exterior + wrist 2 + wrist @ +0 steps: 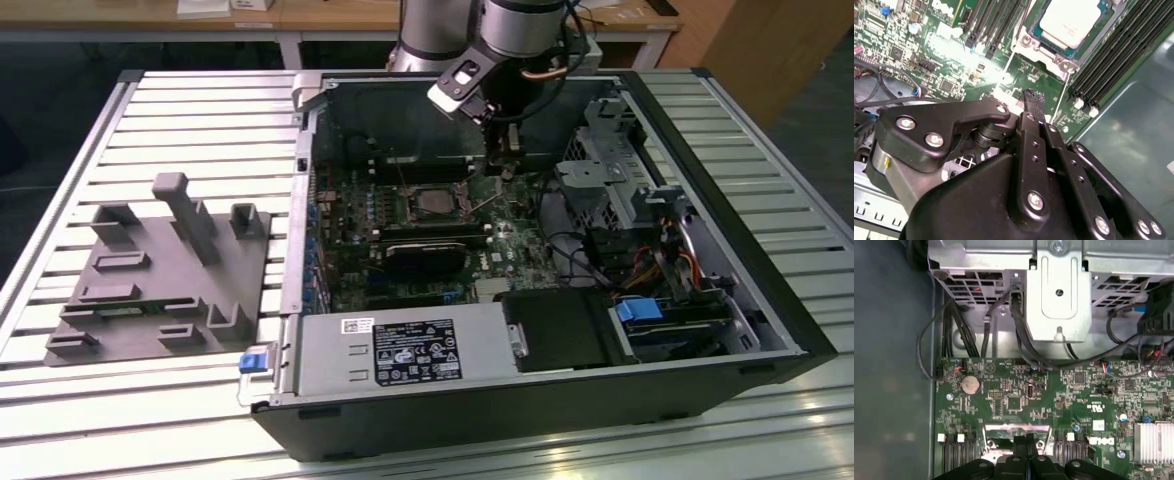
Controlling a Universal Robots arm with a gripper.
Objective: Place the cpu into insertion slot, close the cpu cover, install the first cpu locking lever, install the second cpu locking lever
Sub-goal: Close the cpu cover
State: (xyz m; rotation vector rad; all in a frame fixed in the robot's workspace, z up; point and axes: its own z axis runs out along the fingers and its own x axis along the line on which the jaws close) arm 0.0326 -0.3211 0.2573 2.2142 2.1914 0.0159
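The cpu [1073, 19] lies with its pale silver face up in the insertion slot [430, 200] on the green board. The silver cpu cover [1050, 54] stands open beside it. A thin metal locking lever [1060, 97] runs from the socket's corner past my gripper's tip. My gripper [1033, 99] is shut with nothing between its black fingers [1035, 107]. It hangs just beside the socket, on the exterior view's right, where the gripper [503, 172] reaches down into the case. In the first wrist view the gripper [1026, 440] points at the socket's metal edge.
The open computer case [300, 200] lies on a slatted table. A grey fixture block [160, 270] sits at the exterior view's left. The power supply [400, 350], a black module [420, 258], the drive cage [614, 170], black cables [1019, 330] and memory slots [1114, 60] crowd around the socket.
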